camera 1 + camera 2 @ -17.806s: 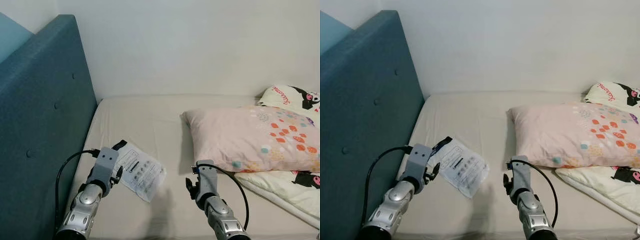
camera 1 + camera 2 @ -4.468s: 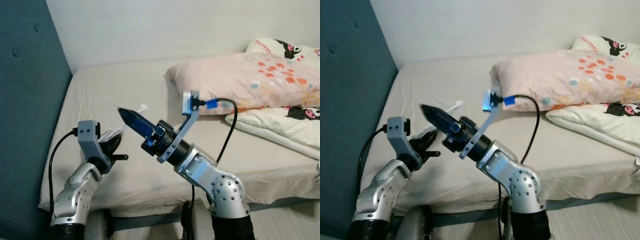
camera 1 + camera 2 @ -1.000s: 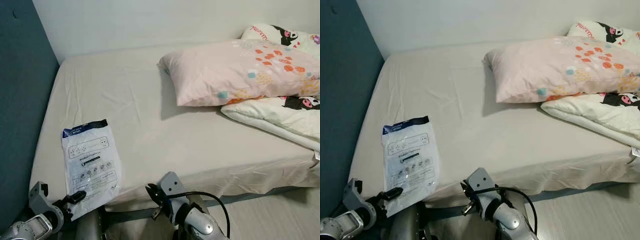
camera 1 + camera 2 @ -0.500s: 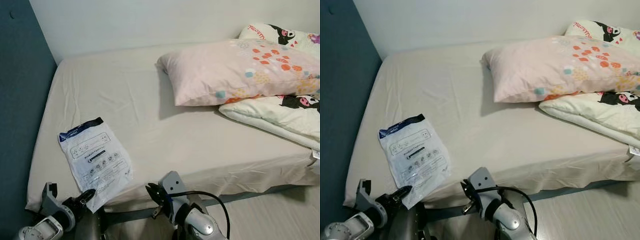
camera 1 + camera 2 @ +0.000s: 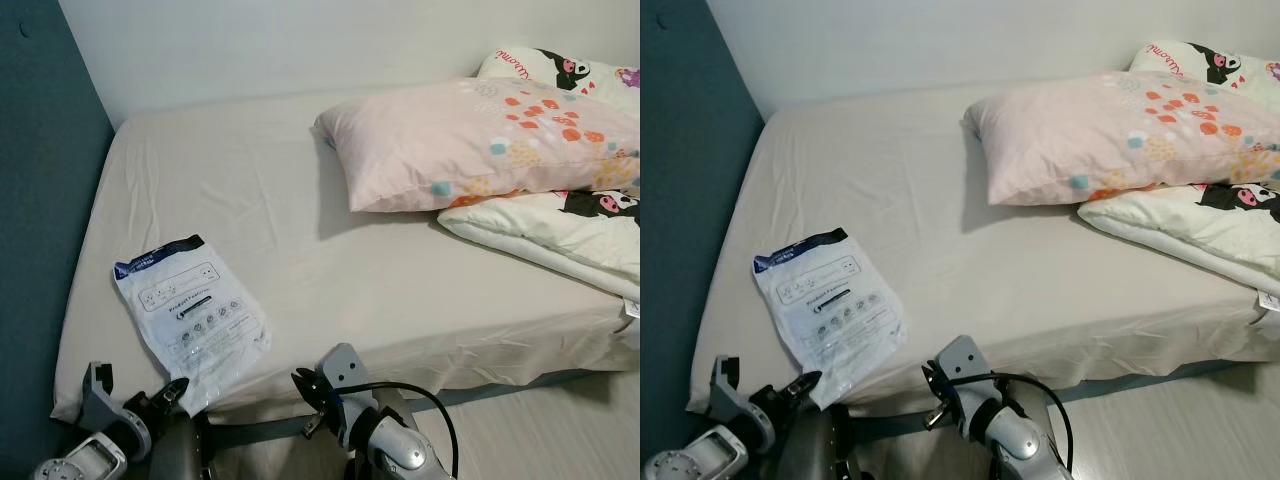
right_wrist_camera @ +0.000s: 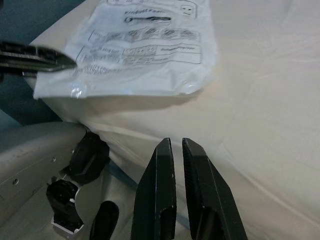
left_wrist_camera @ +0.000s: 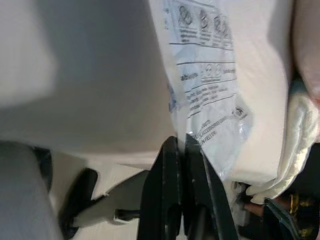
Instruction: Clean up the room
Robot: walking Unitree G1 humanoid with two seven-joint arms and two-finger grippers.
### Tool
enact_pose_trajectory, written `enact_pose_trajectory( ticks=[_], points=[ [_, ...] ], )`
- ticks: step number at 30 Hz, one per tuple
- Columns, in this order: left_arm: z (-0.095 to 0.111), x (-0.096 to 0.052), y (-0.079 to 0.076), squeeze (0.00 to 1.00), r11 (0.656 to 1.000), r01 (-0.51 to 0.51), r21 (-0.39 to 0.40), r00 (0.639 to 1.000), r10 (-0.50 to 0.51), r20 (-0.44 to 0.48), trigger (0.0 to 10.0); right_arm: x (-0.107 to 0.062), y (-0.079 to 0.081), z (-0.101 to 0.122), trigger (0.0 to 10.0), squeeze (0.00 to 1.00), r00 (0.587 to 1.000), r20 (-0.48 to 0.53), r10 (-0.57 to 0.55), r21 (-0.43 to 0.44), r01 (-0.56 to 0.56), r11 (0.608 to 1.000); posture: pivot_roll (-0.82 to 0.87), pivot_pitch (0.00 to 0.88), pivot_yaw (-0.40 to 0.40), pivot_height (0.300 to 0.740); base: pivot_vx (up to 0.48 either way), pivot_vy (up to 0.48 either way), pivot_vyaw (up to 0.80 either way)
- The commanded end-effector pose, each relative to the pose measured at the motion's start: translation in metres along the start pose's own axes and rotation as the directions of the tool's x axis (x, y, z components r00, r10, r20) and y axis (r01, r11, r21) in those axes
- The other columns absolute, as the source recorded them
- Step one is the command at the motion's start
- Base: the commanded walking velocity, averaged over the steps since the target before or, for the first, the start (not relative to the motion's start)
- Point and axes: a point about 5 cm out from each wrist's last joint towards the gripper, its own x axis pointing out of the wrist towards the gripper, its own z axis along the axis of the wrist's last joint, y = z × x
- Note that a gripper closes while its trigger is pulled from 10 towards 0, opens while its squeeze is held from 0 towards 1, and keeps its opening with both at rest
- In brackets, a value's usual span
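Observation:
A clear plastic package (image 5: 190, 315) with printed labels and a dark blue top strip lies flat on the beige mattress (image 5: 400, 290), at its front left edge. Its near corner hangs over that edge. My left gripper (image 5: 177, 389) sits low at this corner, shut on the package's edge (image 7: 210, 75); in the left wrist view the fingers (image 7: 170, 165) are pressed together against the plastic. My right gripper (image 6: 174, 142) is slightly open with nothing in it, held below the mattress edge and aimed at the package (image 6: 145, 45). The left gripper (image 6: 70, 62) also appears there, pinching the corner.
A pink patterned pillow (image 5: 460, 140) lies on the bed at the right, over a folded white cartoon-print quilt (image 5: 540, 230). A tall blue headboard (image 5: 40, 200) runs along the left. Pale wood floor (image 5: 560, 430) lies in front of the bed.
The package has swung round on the sheet, its near end dragged left and toward the mattress edge by my left gripper. The right arm has moved lower.

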Motion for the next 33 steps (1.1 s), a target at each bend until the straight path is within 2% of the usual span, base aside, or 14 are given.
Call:
enact_pose_trajectory(
  ticks=[1, 3, 5, 6, 8, 9, 10, 11, 15, 17, 18, 24, 26, 33],
  points=[
    [-0.005, 0.005, -0.015, 0.0, 0.995, 0.071, 0.076, 0.997, -0.069, -0.033, 0.0, -0.001, -0.002, -0.003, 10.0, 0.0, 1.0, 0.0, -0.02, 0.003, 0.02, 1.0, -0.05, 0.229, -0.043, 0.57, 0.0, 0.0, 0.0],
    [0.005, 0.02, -0.075, 0.0, 0.927, 0.256, 0.275, 0.963, -0.27, 0.013, 0.0, 0.002, -0.016, 0.01, 10.0, 0.0, 0.993, 0.065, -0.096, -0.005, 0.096, 0.995, -0.04, 0.192, -0.043, 0.57, 0.0, 0.0, 0.0],
    [0.005, 0.02, -0.075, 0.0, 0.927, 0.256, 0.275, 0.963, -0.27, 0.013, 0.0, 0.002, -0.016, 0.01, 10.0, 0.0, 0.993, 0.065, -0.096, -0.005, 0.096, 0.995, -0.04, 0.192, -0.043, 0.57, 0.0, 0.0, 0.0],
    [0.013, 0.024, -0.097, 0.0, 0.894, 0.271, 0.357, 0.945, -0.318, 0.076, 0.0, 0.003, -0.022, 0.016, 10.0, 0.0, 0.987, 0.093, -0.132, -0.003, 0.133, 0.991, -0.04, 0.186, -0.043, 0.57, 0.0, 0.0, 0.0],
    [0.025, 0.032, -0.115, 0.0, 0.832, 0.096, 0.546, 0.936, -0.262, 0.235, 0.0, 0.004, -0.033, 0.023, 10.0, 0.0, 0.974, 0.122, -0.193, 0.004, 0.194, 0.981, -0.03, 0.14, -0.037, 0.57, 0.0, 0.0, 0.0],
    [0.025, 0.034, -0.118, 0.0, 0.796, 0.041, 0.604, 0.928, -0.254, 0.271, 0.0, 0.004, -0.037, 0.023, 10.0, 0.0, 0.969, 0.126, -0.21, -0.008, 0.213, 0.977, -0.03, 0.13, -0.036, 0.57, 0.0, 0.0, 0.0],
    [0.025, 0.034, -0.118, 0.0, 0.796, 0.041, 0.604, 0.928, -0.254, 0.271, 0.0, 0.004, -0.037, 0.023, 10.0, 0.0, 0.969, 0.126, -0.21, -0.008, 0.213, 0.977, -0.03, 0.13, -0.036, 0.57, 0.0, 0.0, 0.0],
    [0.023, 0.034, -0.122, 0.0, 0.744, -0.024, 0.668, 0.914, -0.254, 0.316, 0.0, 0.005, -0.041, 0.021, 10.0, 0.0, 0.968, 0.11, -0.225, -0.006, 0.227, 0.974, -0.03, 0.11, -0.037, 0.57, 0.0, 0.0, 0.0],
    [0.02, 0.034, -0.12, 0.0, 0.76, -0.079, 0.645, 0.893, -0.233, 0.384, 0.0, 0.005, -0.046, 0.019, 10.0, 0.0, 0.964, 0.099, -0.246, -0.013, 0.249, 0.969, -0.03, 0.097, -0.037, 0.57, 0.0, 0.0, 0.0],
    [0.019, 0.034, -0.122, 0.0, 0.71, -0.131, 0.691, 0.882, -0.234, 0.408, 0.0, 0.005, -0.047, 0.018, 10.0, 0.0, 0.963, 0.098, -0.25, -0.025, 0.253, 0.967, -0.03, 0.083, -0.037, 0.57, 0.0, 0.0, 0.0],
    [0.017, 0.035, -0.124, 0.0, 0.689, -0.144, 0.71, 0.883, -0.235, 0.407, 10.0, 0.005, -0.047, 0.018, 10.0, 0.0, 0.963, 0.099, -0.252, -0.036, 0.256, 0.966, -0.03, 0.078, -0.036, 0.57, 0.0, 0.0, 0.0],
    [0.014, 0.034, -0.13, 0.0, 0.665, -0.183, 0.724, 0.874, -0.227, 0.429, 10.0, 0.005, -0.048, 0.017, 10.0, 0.0, 0.961, 0.104, -0.257, -0.043, 0.263, 0.964, -0.03, 0.077, -0.035, 0.57, 0.0, 0.0, 0.0],
    [0.013, 0.042, -0.127, 0.0, 0.603, -0.281, 0.747, 0.864, -0.179, 0.47, 10.0, 0.006, -0.048, 0.019, 10.0, 0.0, 0.957, 0.113, -0.268, -0.06, 0.276, 0.959, -0.03, 0.078, -0.034, 0.57, 0.0, 0.0, 0.0],
    [0.01, 0.044, -0.124, 0.0, 0.561, -0.302, 0.771, 0.869, -0.171, 0.465, 10.0, 0.005, -0.048, 0.018, 10.0, 0.0, 0.958, 0.118, -0.262, -0.035, 0.267, 0.963, -0.03, 0.077, -0.035, 0.57, 0.0, 0.0, 0.0]
  ],
)
